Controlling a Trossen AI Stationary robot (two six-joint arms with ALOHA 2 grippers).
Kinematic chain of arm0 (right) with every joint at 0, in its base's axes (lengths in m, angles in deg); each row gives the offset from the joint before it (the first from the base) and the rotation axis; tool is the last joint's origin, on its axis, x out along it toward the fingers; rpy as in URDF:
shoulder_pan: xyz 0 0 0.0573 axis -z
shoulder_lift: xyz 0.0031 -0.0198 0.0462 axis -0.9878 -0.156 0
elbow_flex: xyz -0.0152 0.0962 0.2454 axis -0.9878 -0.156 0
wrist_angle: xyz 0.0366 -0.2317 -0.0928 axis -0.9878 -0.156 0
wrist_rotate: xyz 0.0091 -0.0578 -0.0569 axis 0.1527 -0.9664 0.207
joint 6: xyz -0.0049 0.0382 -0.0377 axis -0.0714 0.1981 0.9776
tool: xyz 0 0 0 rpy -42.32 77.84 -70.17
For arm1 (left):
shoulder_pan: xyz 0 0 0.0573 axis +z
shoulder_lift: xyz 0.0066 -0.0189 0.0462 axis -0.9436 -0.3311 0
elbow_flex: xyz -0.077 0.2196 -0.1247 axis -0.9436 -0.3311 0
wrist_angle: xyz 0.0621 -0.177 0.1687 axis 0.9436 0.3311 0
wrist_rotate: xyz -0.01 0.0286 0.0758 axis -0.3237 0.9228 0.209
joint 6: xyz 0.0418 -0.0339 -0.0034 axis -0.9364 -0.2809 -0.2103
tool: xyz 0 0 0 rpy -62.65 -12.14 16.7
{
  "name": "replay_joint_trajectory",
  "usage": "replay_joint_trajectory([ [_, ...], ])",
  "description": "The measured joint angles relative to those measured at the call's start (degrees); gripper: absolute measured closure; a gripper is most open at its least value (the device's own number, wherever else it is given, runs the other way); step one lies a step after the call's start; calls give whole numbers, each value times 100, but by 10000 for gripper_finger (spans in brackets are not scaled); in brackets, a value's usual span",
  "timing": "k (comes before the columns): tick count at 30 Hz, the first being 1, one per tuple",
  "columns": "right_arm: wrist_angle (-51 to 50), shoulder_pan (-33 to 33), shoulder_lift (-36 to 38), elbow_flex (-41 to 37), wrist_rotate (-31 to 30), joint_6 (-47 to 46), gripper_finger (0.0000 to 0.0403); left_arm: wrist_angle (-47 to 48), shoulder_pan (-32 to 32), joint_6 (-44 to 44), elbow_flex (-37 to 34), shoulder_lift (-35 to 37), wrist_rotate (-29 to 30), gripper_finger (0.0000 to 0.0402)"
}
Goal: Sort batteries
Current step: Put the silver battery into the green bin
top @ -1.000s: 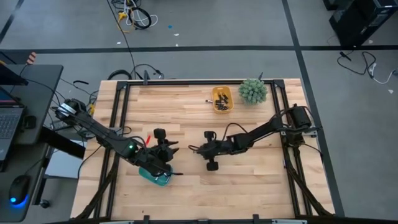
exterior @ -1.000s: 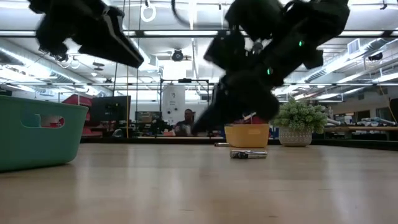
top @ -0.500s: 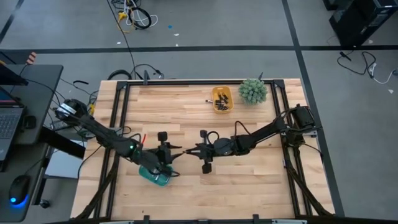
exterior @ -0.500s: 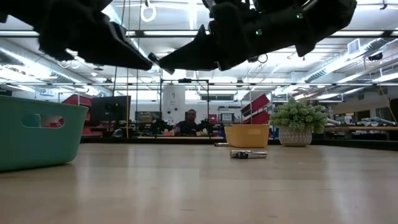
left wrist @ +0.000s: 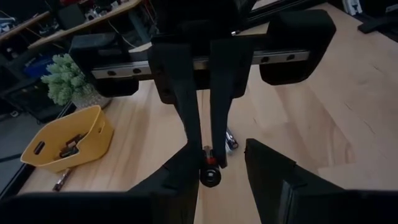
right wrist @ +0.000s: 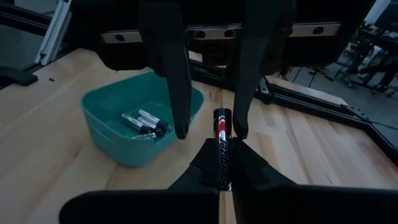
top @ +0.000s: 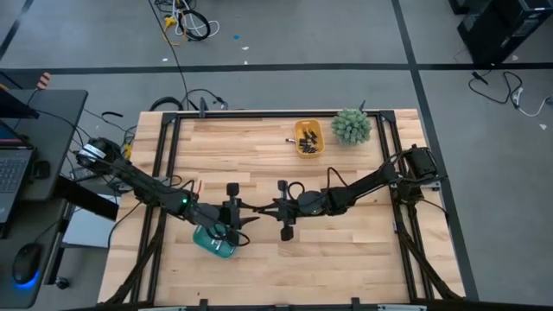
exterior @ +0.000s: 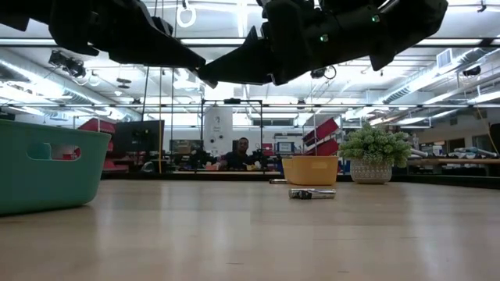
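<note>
My right gripper (right wrist: 222, 163) is shut on a black-and-red battery (right wrist: 221, 134), held in mid-air over the table's middle (top: 262, 208). My left gripper (left wrist: 221, 171) faces it from the left (top: 251, 210) and is open. Its fingers (right wrist: 173, 81) stand on either side of the battery's free end (left wrist: 209, 173). A teal tray (right wrist: 106, 134) below the left gripper (top: 212, 243) holds a few batteries (right wrist: 142, 122). A yellow tray (top: 308, 138) at the far edge holds several dark batteries (left wrist: 65, 146). One battery (exterior: 312, 193) lies loose on the table. My right gripper pinches the battery's rear part (right wrist: 221, 158) between its two fingers. The battery lies along the fingers and its free end sticks out past the fingertips toward the left gripper. It is lifted clear of the table, about level. My left gripper has one finger (right wrist: 244, 93) close beside the battery's free end; I cannot tell whether it touches.
A small potted plant (top: 351, 126) stands right of the yellow tray. Another battery (left wrist: 60, 180) lies on the wood beside that tray. A person (exterior: 243, 148) sits in the room beyond the far edge. Bare wood lies along the near edge.
My right gripper has risen and tipped up toward level, carrying the battery toward the left gripper. My left gripper has tipped up from a downward slant to nearly level, facing right, and its fingers now stand around the battery's free end.
</note>
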Motion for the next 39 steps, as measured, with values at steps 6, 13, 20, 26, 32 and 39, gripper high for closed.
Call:
replay_joint_trajectory([
  [6, -35, 0, 0, 0, 0, -1, 396, 228, 0, 28, 0, 0, 120, 299],
  [13, -35, -2, -2, 0, 4, 39, 396, 249, 2, 9, 0, 0, 133, 348],
  [20, -41, -33, -2, 0, 11, 18, 387, 251, 9, 20, 0, 2, 209, 392],
  [26, -353, -37, 187, 4, -2, -327, 331, 883, -193, -1, 227, 167, 709, 393],
  [32, -1041, -72, 547, 7, 24, -609, 300, 3487, -659, 880, 1420, 491, 691, 394],
  [39, -1186, -70, 579, 7, -7, -691, 299, 7090, -1081, 3290, 3058, 459, -701, 395],
])
